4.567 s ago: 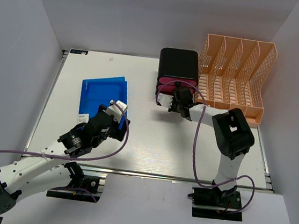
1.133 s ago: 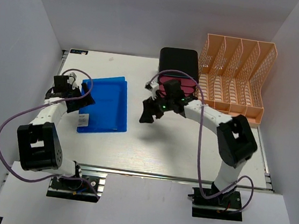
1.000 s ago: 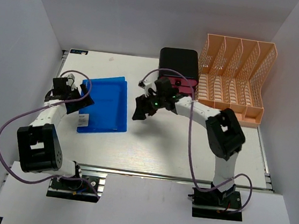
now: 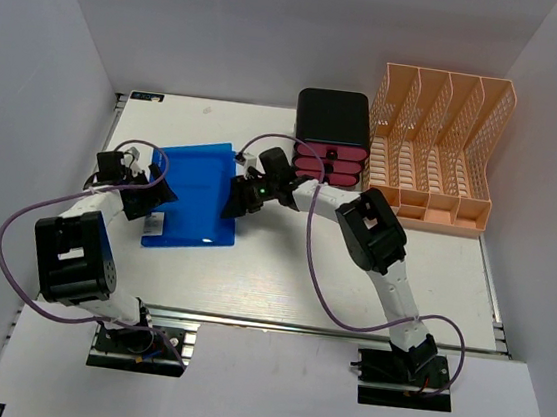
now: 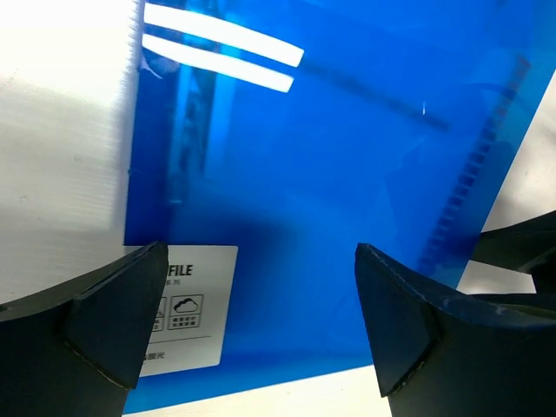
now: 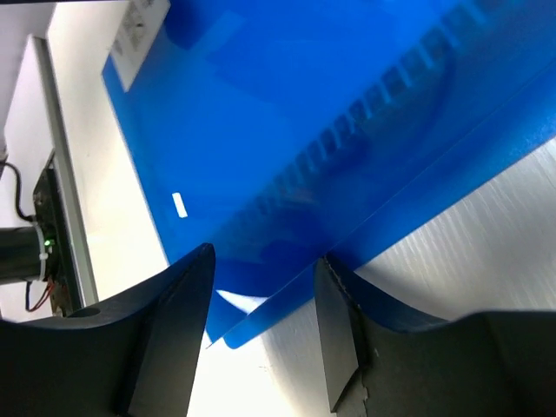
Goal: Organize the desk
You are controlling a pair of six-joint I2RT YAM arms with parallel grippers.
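1. Since a second ago, the right gripper (image 4: 236, 200) has swung further left, off bare tabletop to the right edge of the blue folder (image 4: 195, 184). The left gripper (image 4: 154, 199) has edged along the folder's left side.
2. Both pairs of fingers are spread and grip nothing. The folder lies flat on the desk (image 4: 292, 270), which stretches beneath both arms.
3. Progress looks early: the folder is unfiled, and the peach file rack (image 4: 436, 151) apparently holds nothing, though its slots read poorly from above.
4. Left wrist view alone makes the white label (image 5: 178, 317) legible. Right wrist view alone shows the folder's edge between its jaws. Top view alone shows the rack and the black-and-pink box stack (image 4: 333, 136).
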